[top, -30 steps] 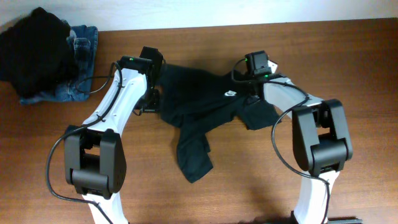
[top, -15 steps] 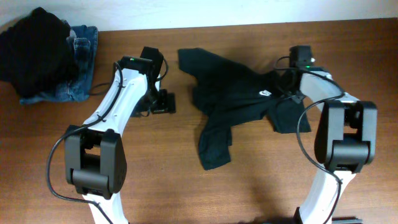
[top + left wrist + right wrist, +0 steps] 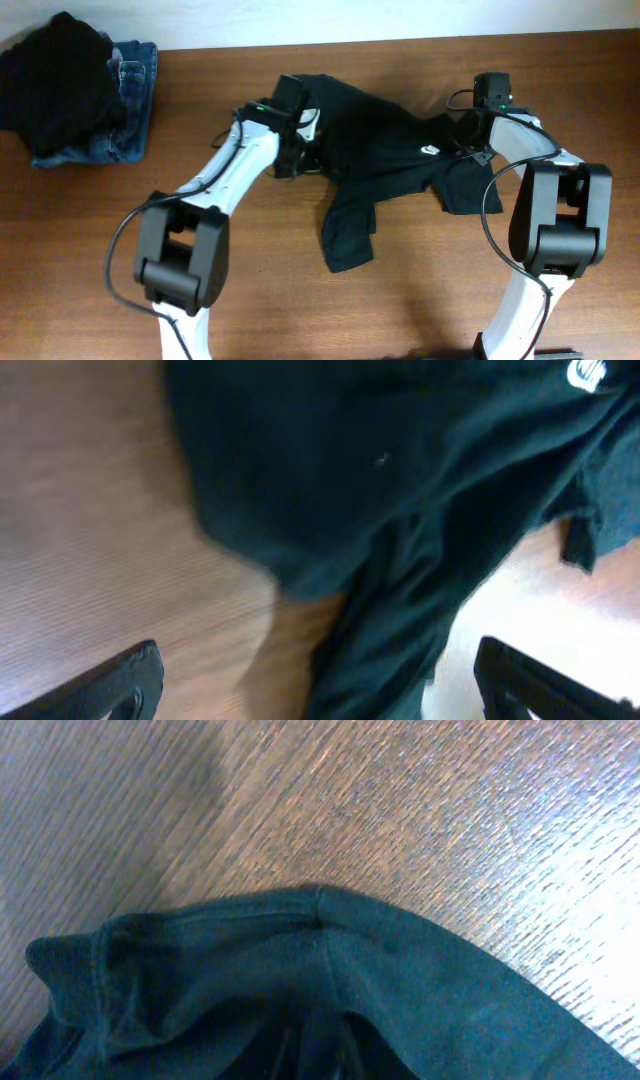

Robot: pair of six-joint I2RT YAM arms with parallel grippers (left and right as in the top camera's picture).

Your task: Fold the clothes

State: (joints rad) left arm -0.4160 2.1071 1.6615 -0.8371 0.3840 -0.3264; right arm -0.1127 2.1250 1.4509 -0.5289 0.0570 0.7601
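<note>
Black cotton T-shirt with a small white logo lies crumpled mid-way along the brown wooden table. Left gripper hovers over its left portion, spread wide, apparently placed to pinch cloth. Right gripper sits at the right hem, presumably anchoring it; the gripper is nearly closed.

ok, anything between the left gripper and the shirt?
Nothing visible. The left gripper is open over the shirt at its edge, and the wrist view shows only cloth and table between its fingers.
</note>
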